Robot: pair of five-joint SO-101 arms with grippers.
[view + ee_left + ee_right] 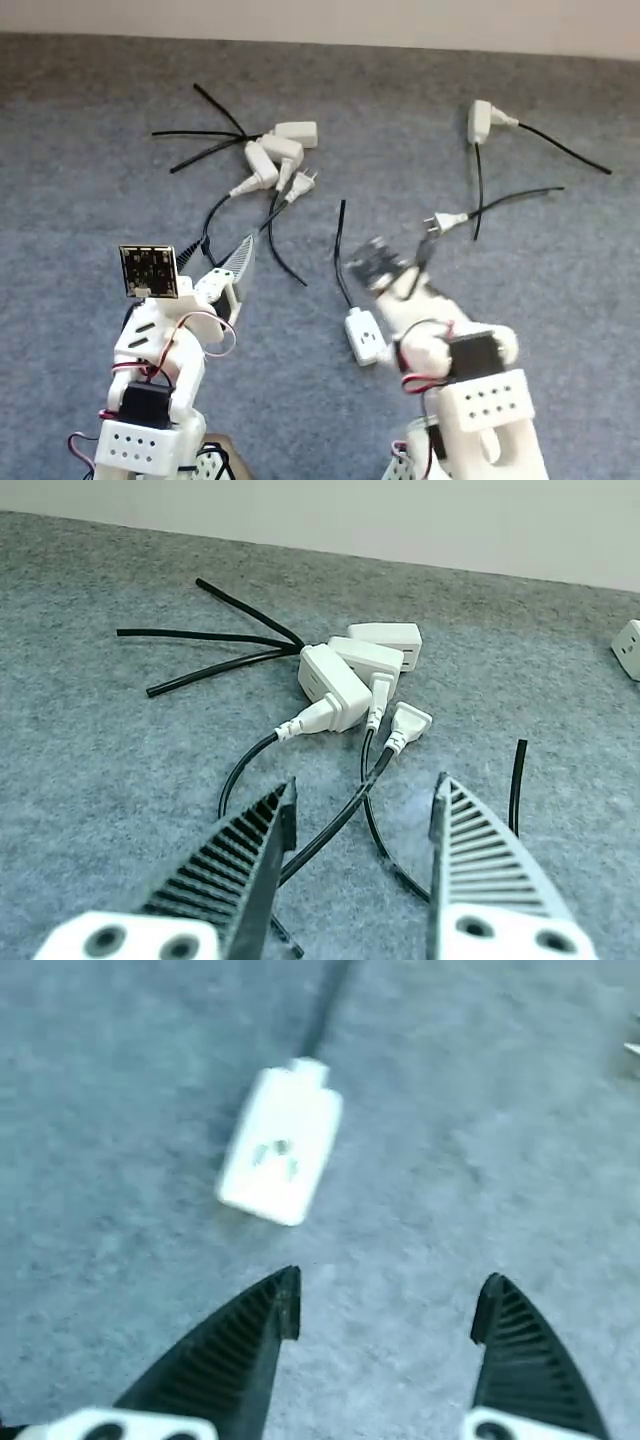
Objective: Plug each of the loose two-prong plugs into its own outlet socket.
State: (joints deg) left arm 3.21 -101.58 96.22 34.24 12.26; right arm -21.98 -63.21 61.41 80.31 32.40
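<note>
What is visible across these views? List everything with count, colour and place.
outlet sockets: five, white; three clustered far left, one far right, one near centre front.
loose plugs: two, white; one beside the cluster, one right of centre.
inserted plugs: apparently three, white; two in the cluster, one in the far-right socket.
cords: several, black, trailing from sockets and plugs.
carpet: one, grey, under everything.
arms: two, white, near edge.
left gripper: open, facing the cluster.
right gripper: open, facing the near socket.
</note>
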